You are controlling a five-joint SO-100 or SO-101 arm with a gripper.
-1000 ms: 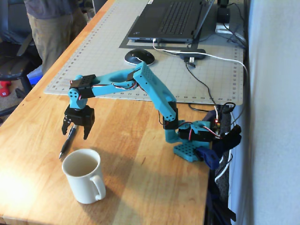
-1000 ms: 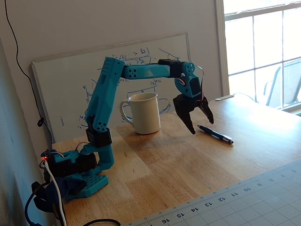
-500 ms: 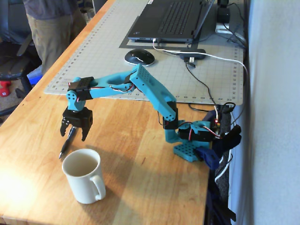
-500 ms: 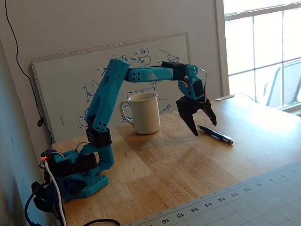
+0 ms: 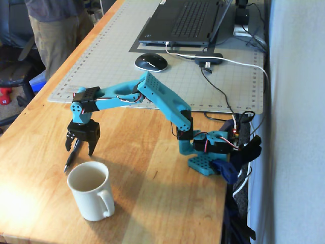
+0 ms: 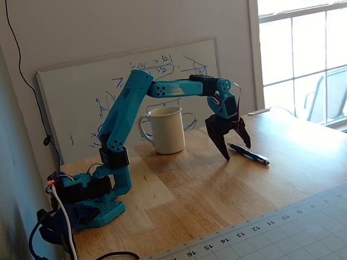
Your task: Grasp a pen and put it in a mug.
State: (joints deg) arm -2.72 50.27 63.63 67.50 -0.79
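The dark pen lies flat on the wooden table, just beyond the rim of the cream-white mug, which stands upright with its handle toward the front. My black gripper points down, open, with one finger on each side of the pen's upper end and low over it. In the other fixed view the gripper stands over the far end of the pen, and the mug is behind the arm to the left. I cannot tell whether the fingers touch the pen.
A grey cutting mat carries a laptop and a mouse, with cables running to the arm's base. A person stands off the table's far left. A whiteboard leans on the wall.
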